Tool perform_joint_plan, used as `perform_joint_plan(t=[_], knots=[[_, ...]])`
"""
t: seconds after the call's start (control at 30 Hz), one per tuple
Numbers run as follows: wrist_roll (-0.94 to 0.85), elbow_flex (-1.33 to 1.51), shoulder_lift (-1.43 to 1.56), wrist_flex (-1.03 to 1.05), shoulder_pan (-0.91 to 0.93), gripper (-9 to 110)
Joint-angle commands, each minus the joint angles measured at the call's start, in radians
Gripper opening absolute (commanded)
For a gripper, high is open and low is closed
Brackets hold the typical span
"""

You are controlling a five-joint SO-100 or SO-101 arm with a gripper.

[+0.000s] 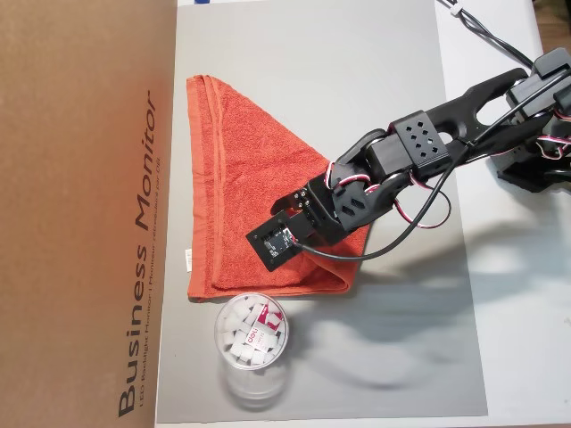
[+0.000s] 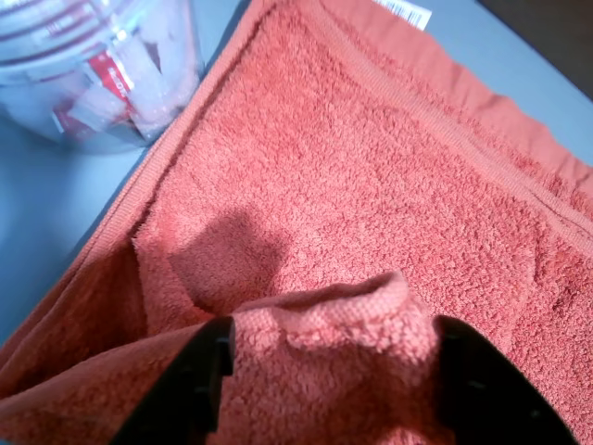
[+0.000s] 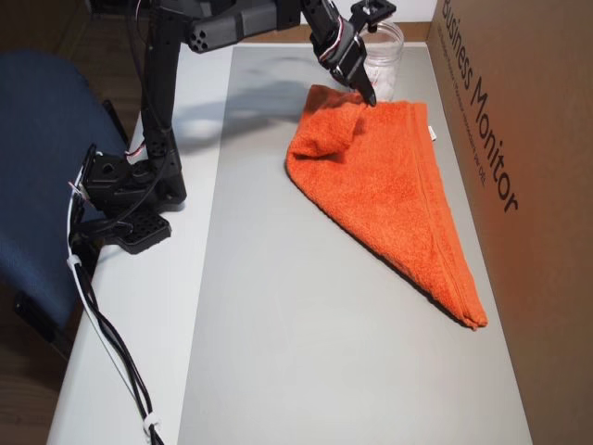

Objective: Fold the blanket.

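1. The blanket (image 1: pixel 241 178) lies on the grey counter (image 1: pixel 393 89) as a folded triangle, beside a cardboard box (image 1: pixel 80 214) and next to a jar (image 1: pixel 252 336).
2. The gripper (image 2: pixel 324 371) pinches a bunched corner between its fingers (image 2: pixel 190 389), lifted over the cloth.
3. Soft, light and limp, the terry likely sags; corners and hems look the best holds.
4. In an overhead view its long edge runs along the box, the point aiming away from the jar.

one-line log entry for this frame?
stage: fold underway | claw: shut on towel corner, lifted | towel: triangle on grey mat | plastic jar: beside towel edge
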Motion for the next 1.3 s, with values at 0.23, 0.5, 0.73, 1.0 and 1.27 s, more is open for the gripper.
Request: perform_joint_plan(t=[0.23,0.5,0.73,1.0,1.27], knots=[[0.006,-0.002,0.006,0.017,0.009,22],[0.000,0.075,0.143,0.204,0.037,22],[0.003,0.124,0.146,0.204,0.031,18],[-0.006,0.106,0.146,0.201,0.031,0],[0.006,0.094,0.166,0.202,0.026,0]])
